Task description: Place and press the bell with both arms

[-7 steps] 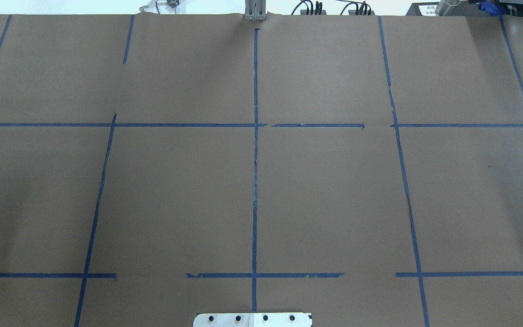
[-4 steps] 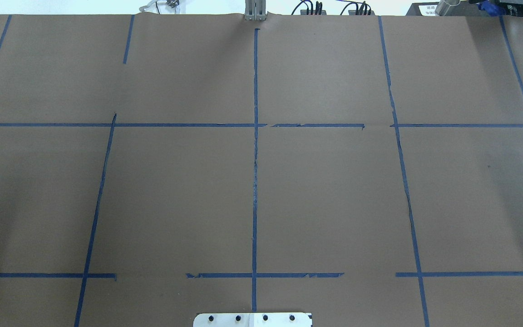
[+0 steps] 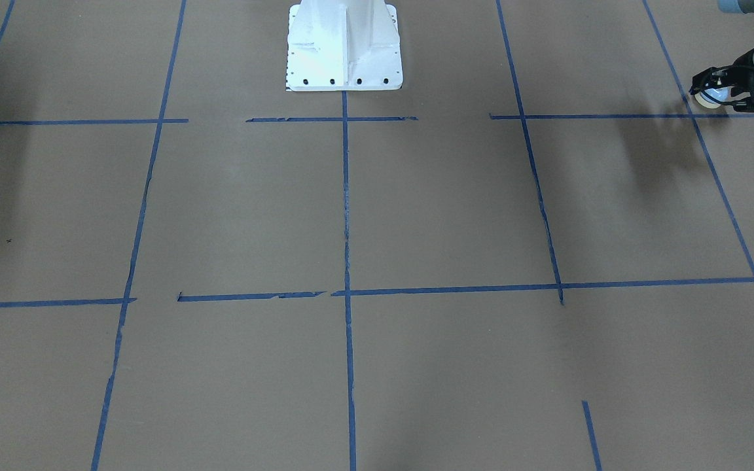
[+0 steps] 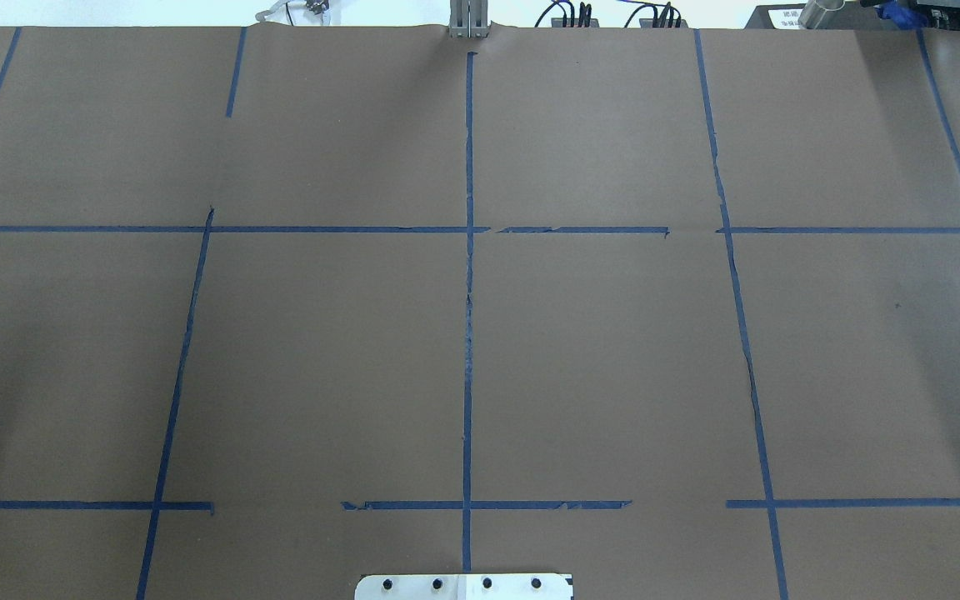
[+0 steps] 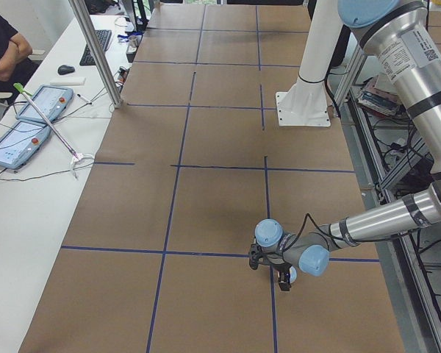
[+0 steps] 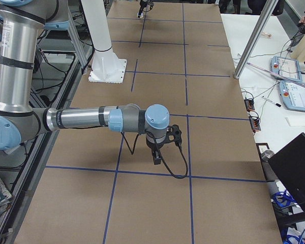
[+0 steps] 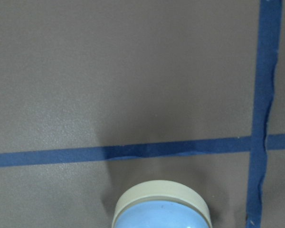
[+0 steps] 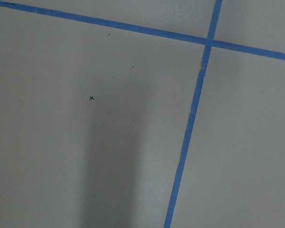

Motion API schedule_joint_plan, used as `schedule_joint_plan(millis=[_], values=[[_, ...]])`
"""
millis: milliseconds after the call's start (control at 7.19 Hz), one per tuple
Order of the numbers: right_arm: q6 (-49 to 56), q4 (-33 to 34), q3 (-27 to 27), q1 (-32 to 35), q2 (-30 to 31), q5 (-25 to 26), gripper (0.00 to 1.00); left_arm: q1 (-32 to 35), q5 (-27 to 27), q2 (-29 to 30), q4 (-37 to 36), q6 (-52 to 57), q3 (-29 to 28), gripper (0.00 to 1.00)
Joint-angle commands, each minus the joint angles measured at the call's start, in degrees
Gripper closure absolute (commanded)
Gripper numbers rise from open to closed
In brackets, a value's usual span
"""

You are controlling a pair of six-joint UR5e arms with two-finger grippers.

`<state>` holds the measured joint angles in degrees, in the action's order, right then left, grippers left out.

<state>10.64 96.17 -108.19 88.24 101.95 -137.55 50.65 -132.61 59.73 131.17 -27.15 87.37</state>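
Note:
The light-blue bell with its cream rim sits between the fingers of my left gripper, low over the brown paper at a blue tape crossing, far to my left. The left wrist view shows the bell's dome at the bottom edge, casting a shadow on the paper. The exterior left view shows that gripper close to the table. My right gripper points down over the paper on the far right side; it shows only in the exterior right view, open and empty. Neither gripper shows in the overhead view.
The white pedestal stands at the table's near-middle edge. Blue tape lines divide the brown paper into a grid. A side table with tablets, cables and a metal post runs along the far edge.

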Motion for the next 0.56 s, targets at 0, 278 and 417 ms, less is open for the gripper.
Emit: schedule_joint_plan(millis=[0, 278, 417], values=[[0.0, 0.1, -0.1, 0.0, 0.0, 0.0, 0.00, -0.3, 0.0, 0.5, 0.0, 0.1, -0.5, 0.13], [0.0, 0.0, -0.3, 0.0, 0.0, 0.0, 0.00, -0.3, -0.2, 0.5, 1.8, -0.2, -0.5, 0.91], [0.0, 0.0, -0.4, 0.0, 0.0, 0.0, 0.00, 0.0, -3.6, 0.4, 6.7, -1.8, 0.2, 1.00]])
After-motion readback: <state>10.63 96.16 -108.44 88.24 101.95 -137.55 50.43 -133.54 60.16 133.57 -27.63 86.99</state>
